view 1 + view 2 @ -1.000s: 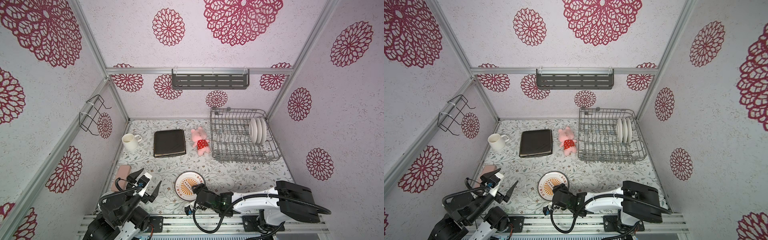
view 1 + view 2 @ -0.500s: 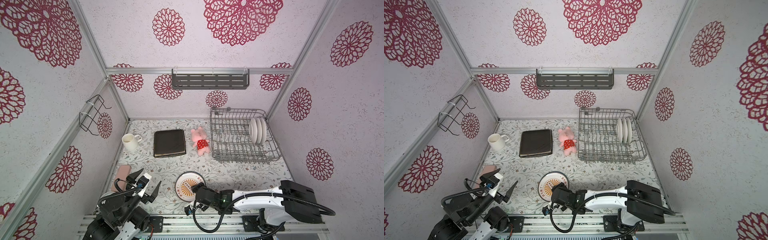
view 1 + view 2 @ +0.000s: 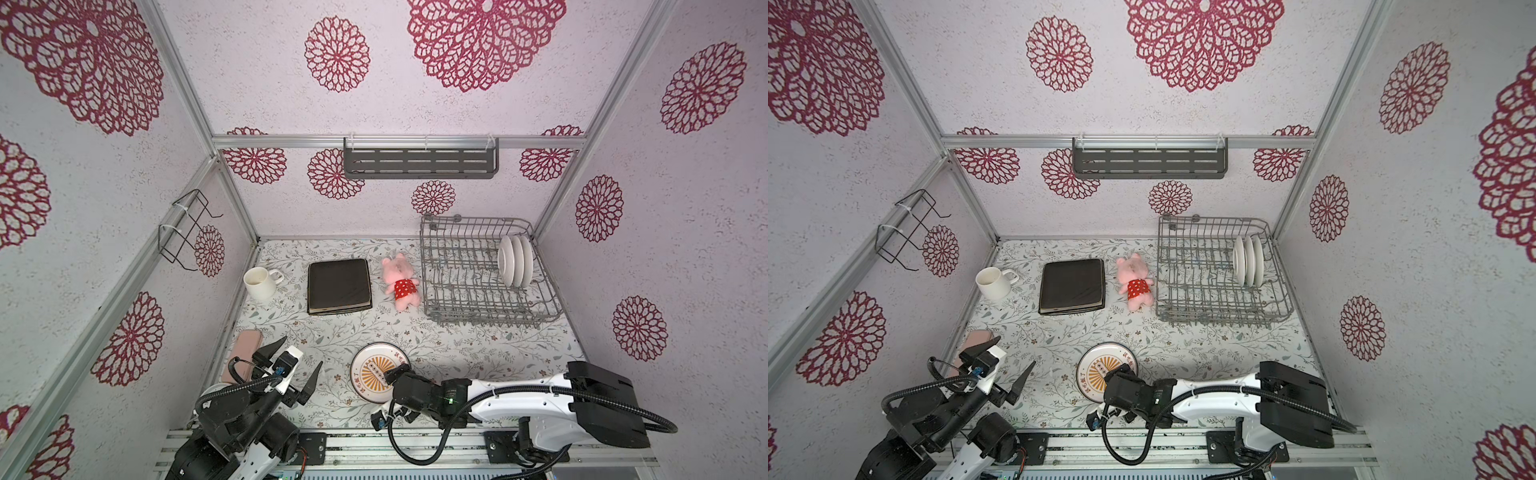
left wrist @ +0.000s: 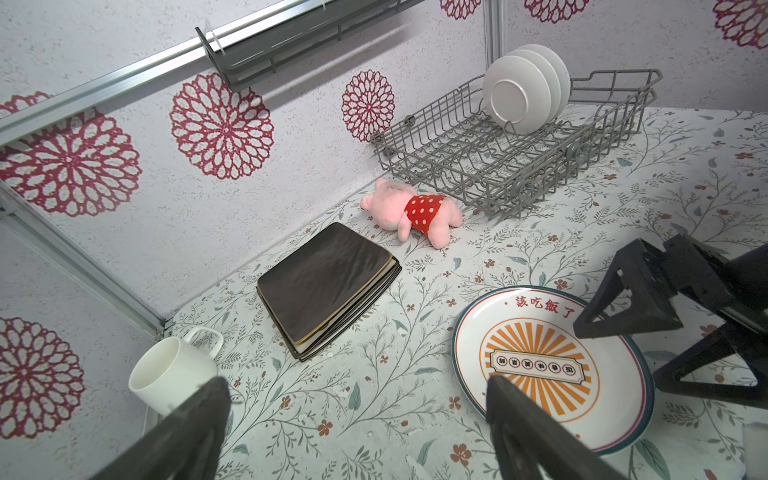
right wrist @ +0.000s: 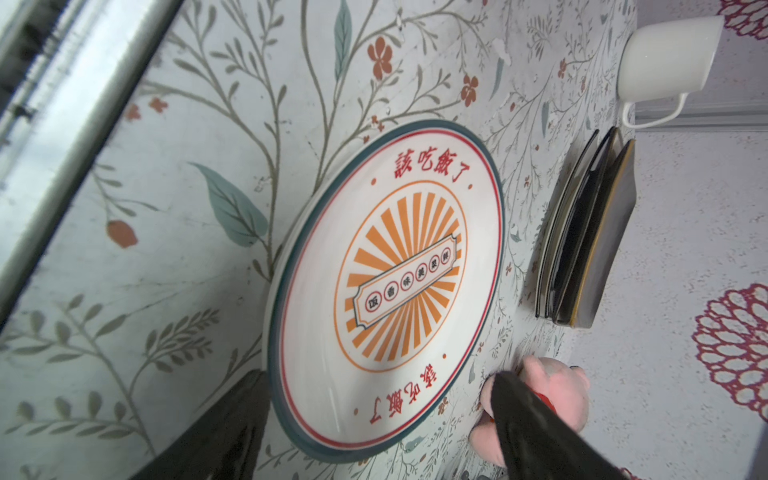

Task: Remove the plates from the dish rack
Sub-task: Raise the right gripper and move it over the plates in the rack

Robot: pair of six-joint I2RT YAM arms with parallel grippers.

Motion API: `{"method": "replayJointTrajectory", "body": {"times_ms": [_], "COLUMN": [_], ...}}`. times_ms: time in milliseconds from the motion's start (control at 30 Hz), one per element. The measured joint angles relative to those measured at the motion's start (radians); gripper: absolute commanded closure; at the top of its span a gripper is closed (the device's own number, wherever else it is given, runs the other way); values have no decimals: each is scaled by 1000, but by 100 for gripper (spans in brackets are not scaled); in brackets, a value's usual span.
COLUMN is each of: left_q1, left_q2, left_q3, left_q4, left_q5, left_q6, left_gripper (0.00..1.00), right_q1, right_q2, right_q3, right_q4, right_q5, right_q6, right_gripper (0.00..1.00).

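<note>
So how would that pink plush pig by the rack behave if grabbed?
The pink plush pig looks soft and fuzzy, so it would probably squash and flop. It lies flat on the table, so rolling seems unlikely. It looks like stuffed fabric: likely light, not fragile.

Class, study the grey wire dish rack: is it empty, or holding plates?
Not empty. Three round white plates stand on edge inside the dish rack, near one end; the rest of it is bare.

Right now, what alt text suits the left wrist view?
A round white plate printed with an orange sunburst lies on the floral tabletop, the right hand open at its rim. Behind: stacked dark square plates, a grey wire rack holding white plates.
</note>
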Motion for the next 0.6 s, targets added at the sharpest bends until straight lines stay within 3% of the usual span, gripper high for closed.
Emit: {"method": "replayJointTrajectory", "body": {"times_ms": [267,367,433,600], "left_q1": [0,0,-1,-1], "left_q2": [0,0,0,0], "left_q3": [0,0,0,-1], "left_q4": [0,0,0,0], "left_q5": [-2,-5,-5,-8], "left_q6": [0,0,0,0], "left_gripper": [3,2,3,3], "right_q1": [-7,-39,-108,-429], "right_q2": [-39,-68,-79,-99], "right_q3": [0,3,35,195], "right_q4": [-18,-22,-43,-66], "right_q5": [4,21,32,23], "right_q6": [5,53,126,361], "right_gripper": [11,5,1,1]}}
